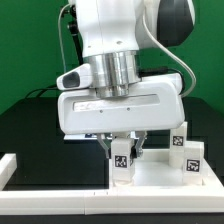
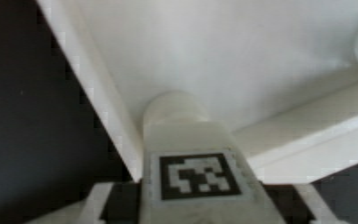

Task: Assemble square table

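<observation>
My gripper (image 1: 122, 152) is shut on a short white block leg (image 1: 122, 160) with a black-white tag. It holds the leg upright, its lower end at the white square table top (image 1: 160, 176) near the top's left edge in the exterior view. In the wrist view the leg (image 2: 194, 160) stands between my fingers, over the top's flat surface (image 2: 229, 50) close to its raised rim (image 2: 91, 80). Two more tagged legs (image 1: 190, 155) stand upright on the top at the exterior view's right; one (image 1: 181, 135) is behind the other.
A long white border rail (image 1: 10, 165) lies on the black table at the exterior view's left, and another (image 1: 100, 203) runs along the front. A green backdrop is behind. A raised white part (image 2: 327, 120) shows beside the leg in the wrist view.
</observation>
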